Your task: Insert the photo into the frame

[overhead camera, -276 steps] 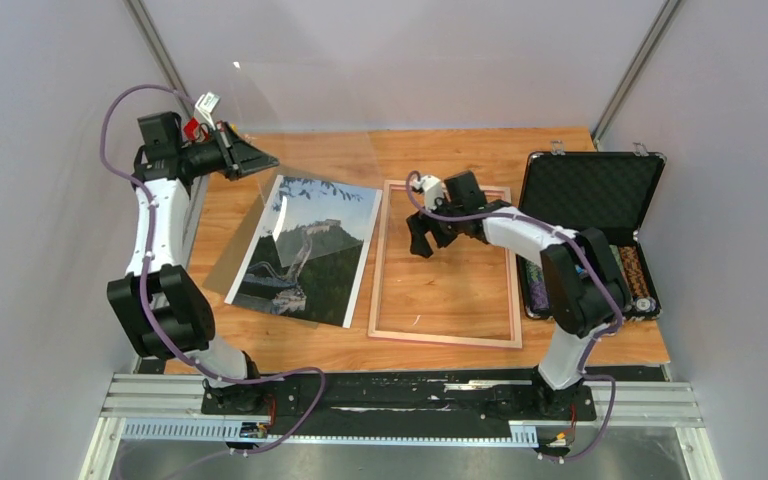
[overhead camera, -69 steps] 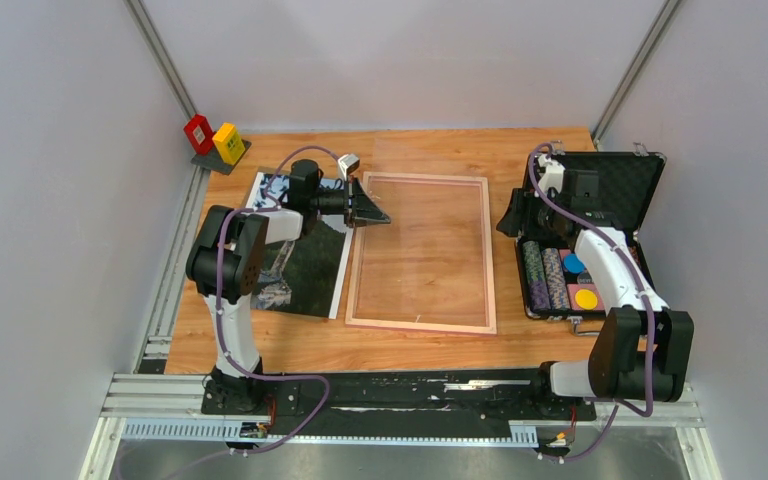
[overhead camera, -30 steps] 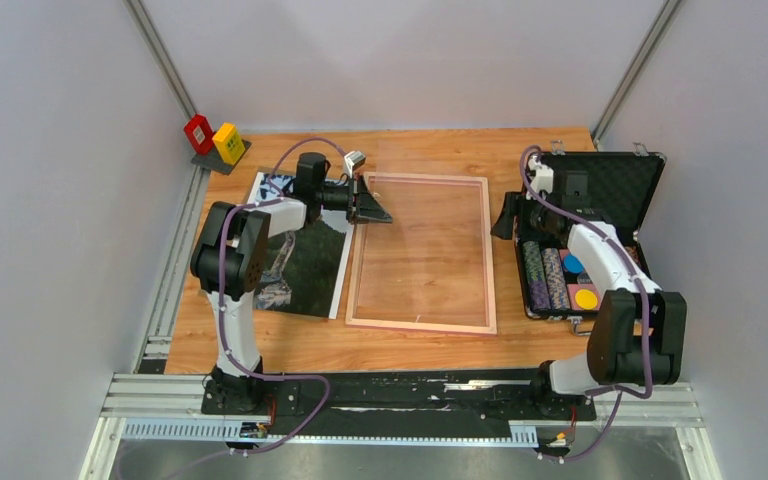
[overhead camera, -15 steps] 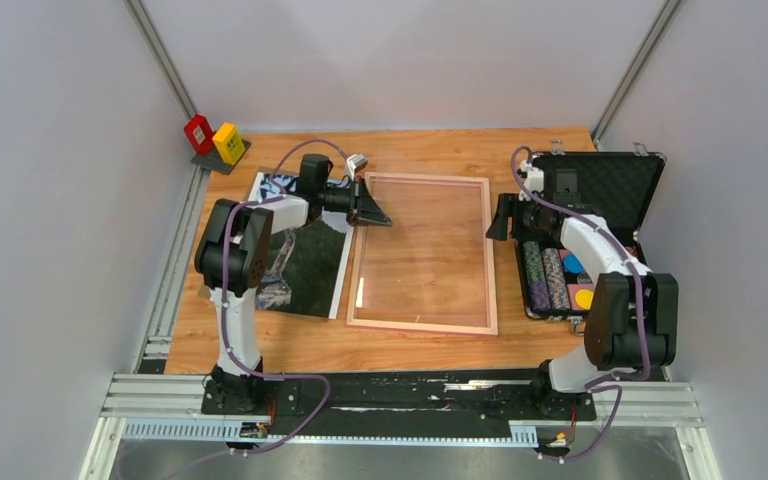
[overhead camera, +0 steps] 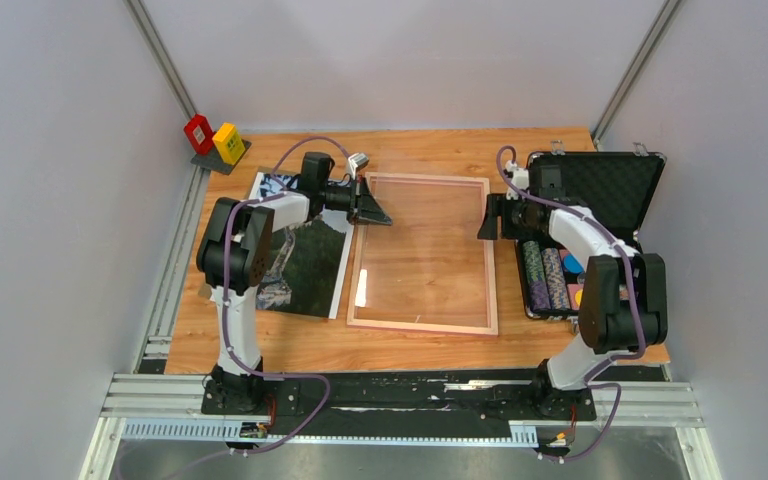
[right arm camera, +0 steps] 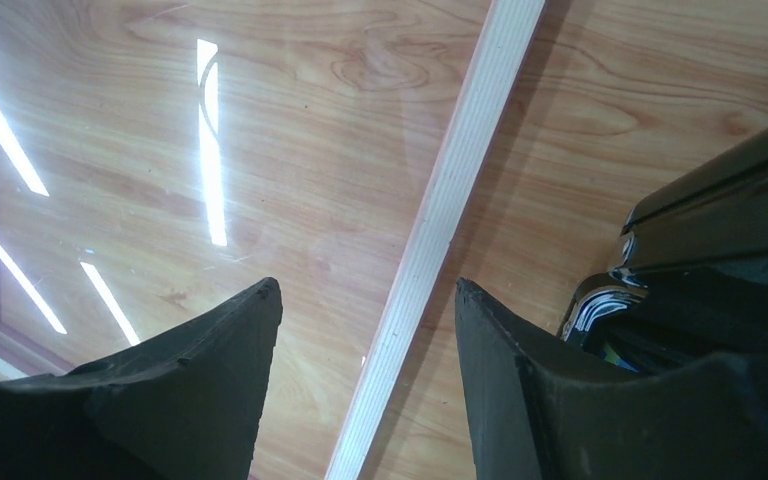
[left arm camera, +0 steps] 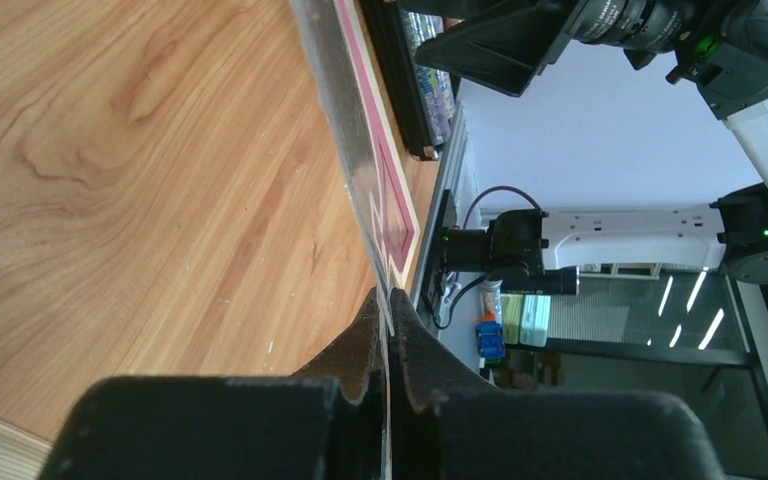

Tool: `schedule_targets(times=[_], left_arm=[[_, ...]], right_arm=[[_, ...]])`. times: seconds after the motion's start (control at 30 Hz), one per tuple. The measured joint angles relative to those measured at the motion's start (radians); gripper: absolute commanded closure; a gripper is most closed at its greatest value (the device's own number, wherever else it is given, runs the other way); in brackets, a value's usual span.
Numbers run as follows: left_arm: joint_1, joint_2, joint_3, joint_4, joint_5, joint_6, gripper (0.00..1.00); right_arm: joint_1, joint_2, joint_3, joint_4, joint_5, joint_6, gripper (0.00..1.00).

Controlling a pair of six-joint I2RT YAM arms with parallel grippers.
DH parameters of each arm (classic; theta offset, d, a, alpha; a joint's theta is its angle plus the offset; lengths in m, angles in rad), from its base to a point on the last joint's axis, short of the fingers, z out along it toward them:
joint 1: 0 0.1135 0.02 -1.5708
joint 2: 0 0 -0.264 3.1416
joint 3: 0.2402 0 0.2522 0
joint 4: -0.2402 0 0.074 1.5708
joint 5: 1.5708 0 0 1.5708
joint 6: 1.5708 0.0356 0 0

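Wooden table point(overhead camera: 410, 150) fills the grey-walled cell, with the frame point(overhead camera: 422, 325) lying flat at its centre. The photo point(overhead camera: 310, 270) lies face up at the frame's 9 o'clock, just beside it and partly under the left arm. At the frame's 11 o'clock corner the left gripper point(overhead camera: 375, 205) is pinched tight on the clear pane point(left arm camera: 330, 90). The right gripper point(right arm camera: 365, 290) stands wide at 2 o'clock – one finger on each side of the frame's rail, gripping nothing – beside the black case point(overhead camera: 600, 185).
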Motion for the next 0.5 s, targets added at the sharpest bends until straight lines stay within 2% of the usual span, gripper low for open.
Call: schedule_targets(times=[0.5], left_arm=[[0.000, 0.020, 0.035, -0.074, 0.000, 0.076, 1.00]], right_arm=[[0.000, 0.136, 0.106, -0.045, 0.019, 0.004, 0.38]])
